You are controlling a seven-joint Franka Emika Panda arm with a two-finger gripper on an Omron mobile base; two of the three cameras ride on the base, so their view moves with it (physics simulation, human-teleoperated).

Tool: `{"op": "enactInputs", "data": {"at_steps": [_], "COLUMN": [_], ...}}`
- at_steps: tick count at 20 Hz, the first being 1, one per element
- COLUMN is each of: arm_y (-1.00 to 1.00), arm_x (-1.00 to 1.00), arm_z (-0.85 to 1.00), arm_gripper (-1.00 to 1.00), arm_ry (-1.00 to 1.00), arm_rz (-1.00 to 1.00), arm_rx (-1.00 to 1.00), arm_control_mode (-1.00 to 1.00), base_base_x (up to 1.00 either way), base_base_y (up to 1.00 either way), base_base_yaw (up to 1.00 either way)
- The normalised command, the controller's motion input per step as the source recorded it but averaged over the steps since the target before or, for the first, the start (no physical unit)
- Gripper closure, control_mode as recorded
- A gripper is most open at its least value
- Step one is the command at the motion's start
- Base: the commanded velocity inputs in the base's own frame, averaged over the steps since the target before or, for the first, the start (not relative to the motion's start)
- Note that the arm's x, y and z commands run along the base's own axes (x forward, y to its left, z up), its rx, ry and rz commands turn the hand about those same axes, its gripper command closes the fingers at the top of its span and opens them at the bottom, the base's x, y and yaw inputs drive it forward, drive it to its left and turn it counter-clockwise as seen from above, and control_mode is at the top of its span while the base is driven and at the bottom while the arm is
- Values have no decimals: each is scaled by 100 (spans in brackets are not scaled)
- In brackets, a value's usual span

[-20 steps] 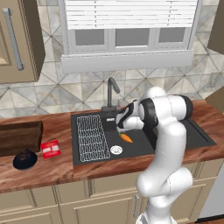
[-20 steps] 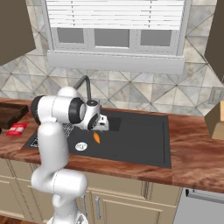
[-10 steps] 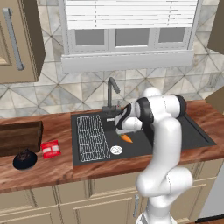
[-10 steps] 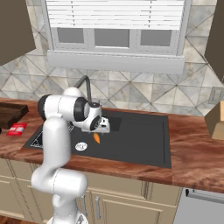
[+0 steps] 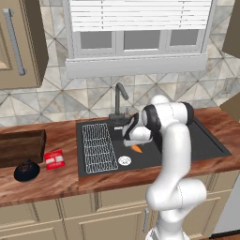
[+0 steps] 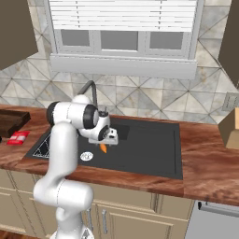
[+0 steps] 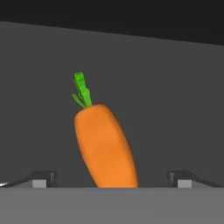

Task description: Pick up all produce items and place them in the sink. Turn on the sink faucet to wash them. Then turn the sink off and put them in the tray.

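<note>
Carrot (image 7: 104, 146) lies on the sink (image 5: 206, 140) floor, right of the drain (image 5: 124, 161); my gripper (image 7: 111, 178) hangs just above it, fingers spread wide on either side, ready to close.

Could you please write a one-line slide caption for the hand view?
Open gripper poised over an orange carrot lying on the dark floor of the sink.

One carrot (image 7: 104, 144), one sink (image 5: 201, 140), one faucet (image 5: 119, 96), one tray (image 5: 19, 147) — one red packet (image 5: 54, 159), one black dish (image 5: 26, 171).
</note>
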Motion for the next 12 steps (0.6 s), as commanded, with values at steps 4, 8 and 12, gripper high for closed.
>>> {"op": "enactInputs", "data": {"at_steps": [4, 8, 12], "arm_y": [1, 0, 0], "arm_x": [9, 3, 4], "arm_z": [-24, -21, -26], "arm_gripper": [-100, -100, -100], "arm_ry": [3, 0, 1], "arm_rz": [0, 0, 0], "arm_rx": [0, 0, 0], "arm_control_mode": [-100, -100, -100], "base_base_x": [0, 0, 0], "base_base_y": [0, 0, 0], "base_base_yaw": [0, 0, 0]}}
